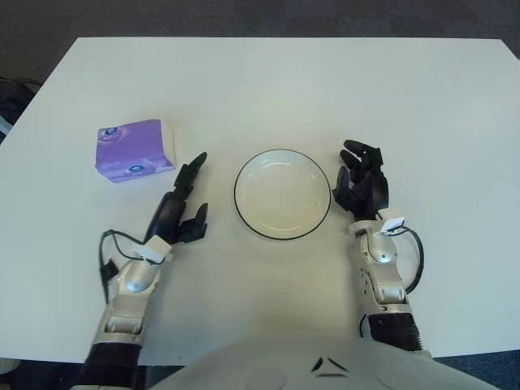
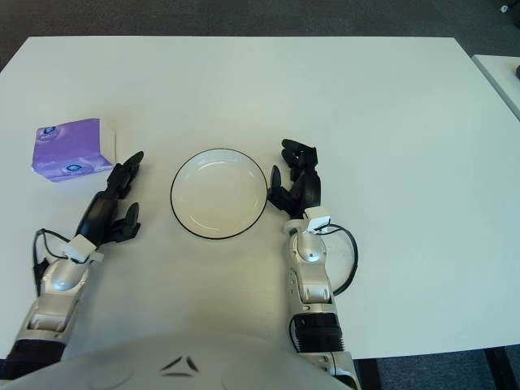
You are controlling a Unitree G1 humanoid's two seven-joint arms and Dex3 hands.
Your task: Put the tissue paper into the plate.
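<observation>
while empty, left hand (image 1: 180, 205) open

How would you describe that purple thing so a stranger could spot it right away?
On the white table, look to the robot's left of the round plate, just past the fingertips of the left hand. There lies the tissue pack, a soft squarish packet. It is the only purple thing on the table.
</observation>
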